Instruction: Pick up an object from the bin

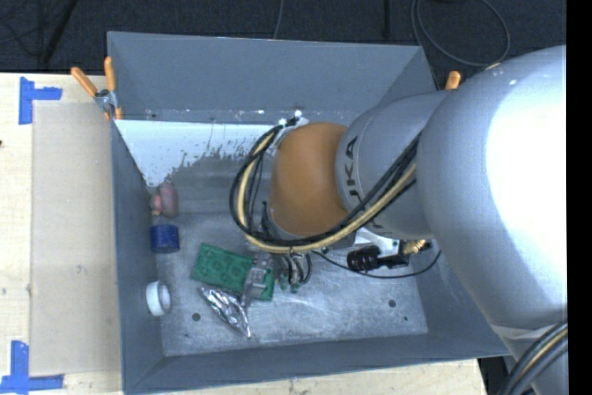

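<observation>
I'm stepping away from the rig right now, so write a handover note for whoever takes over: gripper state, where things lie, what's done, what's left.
Gripper: low in the grey metal bin, under the arm's orange cover, at the right end of the flat green board. Open or shut cannot be told.
Nearby: crumpled silver foil, just below the board in the view.
Along the left wall: pink lump, blue cylinder, white cap.
Done: nothing seen lifted out.
Left: grasp one thing and lift it clear.

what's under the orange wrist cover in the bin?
The gripper, at the right end of a flat green piece, crumpled foil beside it. The bin floor directly beneath the cover is hidden.
</observation>
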Controlling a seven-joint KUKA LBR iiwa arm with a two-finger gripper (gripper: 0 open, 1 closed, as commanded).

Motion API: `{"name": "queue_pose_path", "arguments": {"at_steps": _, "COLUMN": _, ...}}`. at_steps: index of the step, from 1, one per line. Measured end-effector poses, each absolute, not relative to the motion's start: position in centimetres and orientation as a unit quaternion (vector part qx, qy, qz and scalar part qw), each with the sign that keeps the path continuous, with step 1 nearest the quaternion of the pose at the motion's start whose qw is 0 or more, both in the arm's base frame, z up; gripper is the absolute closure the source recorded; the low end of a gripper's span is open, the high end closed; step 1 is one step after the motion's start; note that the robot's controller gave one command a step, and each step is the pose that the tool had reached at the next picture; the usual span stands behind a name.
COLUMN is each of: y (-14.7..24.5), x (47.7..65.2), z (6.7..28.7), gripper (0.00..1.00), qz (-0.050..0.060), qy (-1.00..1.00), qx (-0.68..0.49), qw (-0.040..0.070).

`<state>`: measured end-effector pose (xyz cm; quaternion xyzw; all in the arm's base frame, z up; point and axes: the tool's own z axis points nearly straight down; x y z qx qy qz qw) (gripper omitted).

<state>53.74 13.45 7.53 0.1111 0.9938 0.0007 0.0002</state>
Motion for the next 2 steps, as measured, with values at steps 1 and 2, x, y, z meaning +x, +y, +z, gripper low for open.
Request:
{"name": "queue_pose_path", "arguments": {"at_steps": 1, "y": 13.4, "x": 53.8, "z": 12.2, "gripper": 1.0, "qz": 0.0, "qy": 0.994, "qx": 0.11, "qw": 0.002}}
{"name": "queue_pose_path", "arguments": {"at_steps": 2, "y": 13.4, "x": 54.0, "z": 17.9, "gripper": 1.0, "qz": 0.001, "qy": 0.994, "qx": 0.11, "qw": 0.002}}
